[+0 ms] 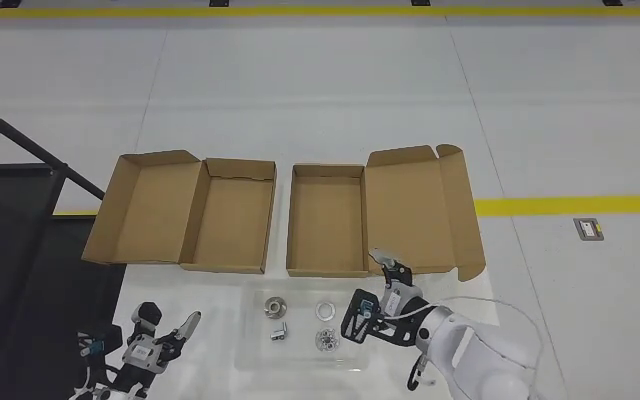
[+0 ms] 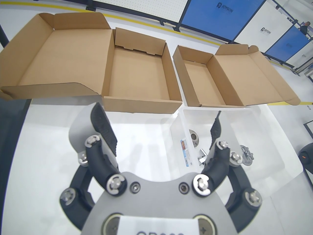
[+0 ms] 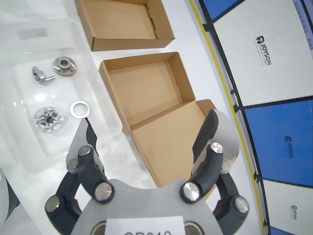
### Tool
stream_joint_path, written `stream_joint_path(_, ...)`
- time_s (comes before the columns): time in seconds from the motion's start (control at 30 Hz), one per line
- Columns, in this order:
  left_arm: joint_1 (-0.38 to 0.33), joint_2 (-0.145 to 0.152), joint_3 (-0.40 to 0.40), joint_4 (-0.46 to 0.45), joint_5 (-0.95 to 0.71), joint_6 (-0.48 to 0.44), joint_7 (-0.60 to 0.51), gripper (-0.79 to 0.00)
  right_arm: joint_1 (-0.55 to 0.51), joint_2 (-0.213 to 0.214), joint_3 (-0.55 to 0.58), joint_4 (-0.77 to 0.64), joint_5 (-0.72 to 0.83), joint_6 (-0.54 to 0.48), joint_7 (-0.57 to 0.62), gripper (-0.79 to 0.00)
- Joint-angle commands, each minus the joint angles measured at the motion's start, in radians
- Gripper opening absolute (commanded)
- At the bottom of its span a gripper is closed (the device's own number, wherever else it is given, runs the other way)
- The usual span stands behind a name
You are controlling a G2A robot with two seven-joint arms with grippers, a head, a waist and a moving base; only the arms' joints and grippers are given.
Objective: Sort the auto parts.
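Observation:
Several metal parts lie in a clear plastic tray (image 1: 300, 358): a round flange (image 1: 272, 304), a small bracket (image 1: 278, 330), a flat washer (image 1: 325, 310) and a perforated disc (image 1: 326, 341). The right wrist view shows the flange (image 3: 64, 66), bracket (image 3: 41, 75), washer (image 3: 80, 109) and disc (image 3: 48, 119). My right gripper (image 1: 378, 292) (image 3: 149, 129) stands open just right of the tray, holding nothing. Left of the tray, my left gripper (image 1: 168, 320) (image 2: 159, 128) is open over bare table. Two open cardboard boxes, left (image 1: 232, 215) and right (image 1: 327, 220), sit behind the tray, nothing inside.
Each box's lid is folded flat outward, one to the far left (image 1: 140, 205) and one to the right (image 1: 425, 205). The white table (image 1: 210, 300) has free room between my left gripper and the tray. Its left edge is next to a black frame (image 1: 40, 280).

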Motion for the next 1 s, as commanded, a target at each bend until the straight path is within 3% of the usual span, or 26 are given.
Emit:
stream_joint_path(0.0, -0.003, -0.001, 0.001, 0.001, 0.000, 0.001, -0.002, 0.000, 0.019, -0.005, -0.029, 0.030, 0.027, -0.012, 0.001, 0.000)
stream_joint_path(0.17, -0.006, -0.002, 0.004, 0.005, 0.007, 0.001, -0.013, 0.000, 0.087, -0.022, -0.094, 0.087, 0.152, -0.040, 0.052, 0.000)
stream_joint_path(0.73, -0.006, -0.002, 0.003, 0.005, 0.009, 0.002, -0.014, 0.000, 0.082, -0.025, -0.122, 0.123, 0.160, -0.036, 0.035, 0.000)
stream_joint_path(0.97, -0.006, -0.002, 0.003, 0.005, 0.009, 0.002, -0.014, 0.000, 0.154, -0.047, -0.239, 0.229, 0.227, -0.088, 0.191, 0.000)
